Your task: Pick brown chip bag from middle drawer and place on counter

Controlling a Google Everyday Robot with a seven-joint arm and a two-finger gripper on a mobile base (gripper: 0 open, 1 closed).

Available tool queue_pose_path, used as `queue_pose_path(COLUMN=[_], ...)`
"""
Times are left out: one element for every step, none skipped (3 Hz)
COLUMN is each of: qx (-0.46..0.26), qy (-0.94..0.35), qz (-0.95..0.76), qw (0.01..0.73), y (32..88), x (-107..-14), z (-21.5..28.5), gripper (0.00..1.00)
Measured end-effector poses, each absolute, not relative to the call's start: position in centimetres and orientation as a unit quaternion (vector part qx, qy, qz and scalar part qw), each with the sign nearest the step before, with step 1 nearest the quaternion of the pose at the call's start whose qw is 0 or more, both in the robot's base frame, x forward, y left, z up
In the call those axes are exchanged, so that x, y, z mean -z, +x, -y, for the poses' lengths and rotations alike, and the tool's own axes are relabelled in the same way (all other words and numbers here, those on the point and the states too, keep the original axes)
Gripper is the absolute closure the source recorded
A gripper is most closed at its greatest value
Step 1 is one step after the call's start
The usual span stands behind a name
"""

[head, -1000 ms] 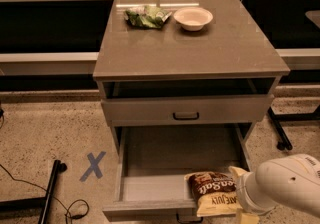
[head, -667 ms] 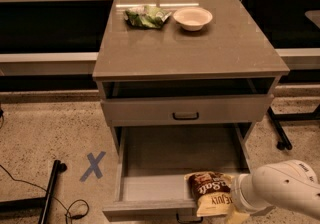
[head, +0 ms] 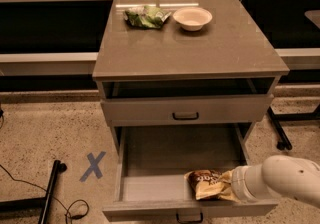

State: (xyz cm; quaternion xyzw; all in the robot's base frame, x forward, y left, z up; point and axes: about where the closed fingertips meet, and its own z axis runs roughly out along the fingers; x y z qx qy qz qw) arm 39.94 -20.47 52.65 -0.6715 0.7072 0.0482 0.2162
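High frontal view angled down over counter (head: 200, 50) and middle drawer (head: 175, 155), claw (head: 229, 187) at lower right.

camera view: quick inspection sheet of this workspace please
surface: counter, glossy, grey-brown
job's things: chip bag lies front right in the open middle drawer, not yet on the counter
clutter: green bag and bowl side by side at the counter's back
grippers: gripper at the chip bag inside the drawer, mostly hidden by the white arm
cables: black cable on the floor, left
surroundings: blue tape X; upper drawer shut
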Motion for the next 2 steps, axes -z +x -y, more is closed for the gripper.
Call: queue_pose_path(qx=[-0.067,-0.063], qy=[-0.652,-0.648], qz=[-0.702,-0.69], qw=[0.278,0.315], y=[41.9,44.6], x=[-58.1,-66.2], z=[20.7,22.3], gripper=[0.96,1.0])
